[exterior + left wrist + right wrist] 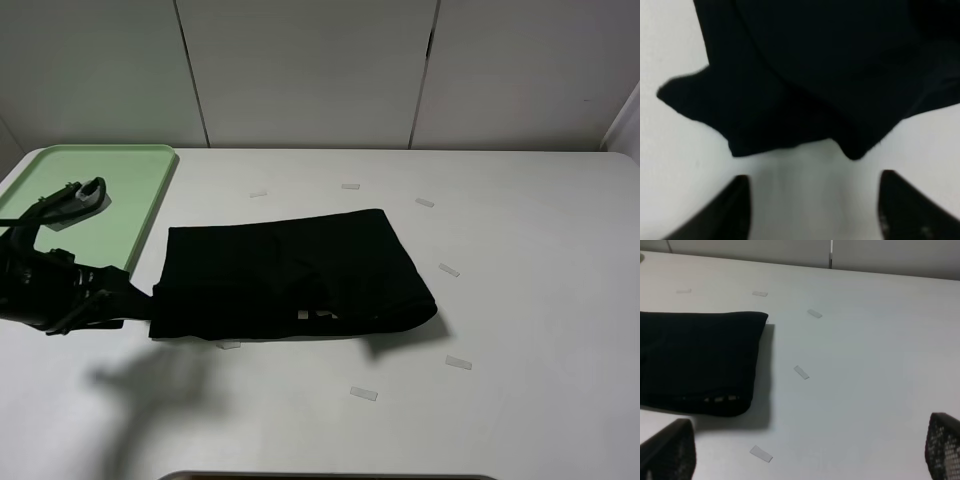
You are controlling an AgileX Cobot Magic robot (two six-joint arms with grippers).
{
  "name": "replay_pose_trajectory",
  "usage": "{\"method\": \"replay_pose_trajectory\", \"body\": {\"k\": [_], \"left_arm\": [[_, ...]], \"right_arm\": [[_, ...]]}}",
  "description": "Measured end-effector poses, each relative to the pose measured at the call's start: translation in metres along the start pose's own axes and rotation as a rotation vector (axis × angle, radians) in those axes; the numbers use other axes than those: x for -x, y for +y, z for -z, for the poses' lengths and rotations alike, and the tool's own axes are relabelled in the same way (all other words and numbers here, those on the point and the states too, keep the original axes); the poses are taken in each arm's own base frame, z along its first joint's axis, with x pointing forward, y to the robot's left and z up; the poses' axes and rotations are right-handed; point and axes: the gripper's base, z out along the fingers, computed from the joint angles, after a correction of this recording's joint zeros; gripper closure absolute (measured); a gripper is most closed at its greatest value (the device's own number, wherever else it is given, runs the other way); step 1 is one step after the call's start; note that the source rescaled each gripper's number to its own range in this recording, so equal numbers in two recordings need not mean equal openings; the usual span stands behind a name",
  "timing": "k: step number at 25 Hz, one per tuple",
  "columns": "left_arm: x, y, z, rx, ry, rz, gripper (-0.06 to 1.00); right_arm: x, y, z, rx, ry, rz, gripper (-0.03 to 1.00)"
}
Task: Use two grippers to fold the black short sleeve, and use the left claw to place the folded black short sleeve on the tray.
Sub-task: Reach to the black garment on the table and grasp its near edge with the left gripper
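Dark left claw: I see jaws parted, seemingly empty, blurred.
Dark right gripper: jaws wide, holding nothing.
Folded black cloth short sleeve: beside flat light-green plastic tray.

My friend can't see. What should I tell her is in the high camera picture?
A folded black short sleeve lies in the middle of a white table. The left claw is at its left edge, and a light-green tray lies farther back on the left. Tape strips dot the table.
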Motion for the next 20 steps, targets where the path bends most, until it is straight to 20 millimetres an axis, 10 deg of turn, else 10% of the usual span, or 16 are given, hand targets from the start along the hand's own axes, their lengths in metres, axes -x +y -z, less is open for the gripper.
{"method": "replay_pose_trajectory", "body": {"k": [13,20], "left_arm": [[0.024,-0.026,0.040,-0.058,-0.271,-0.078,0.21],[0.028,-0.010,0.028,0.055,-0.266,-0.042,0.16]], "right_arm": [[0.000,0.000,0.000,0.001,0.000,-0.001,-0.03],[0.000,0.000,0.000,0.001,0.000,-0.001,-0.03]]}}
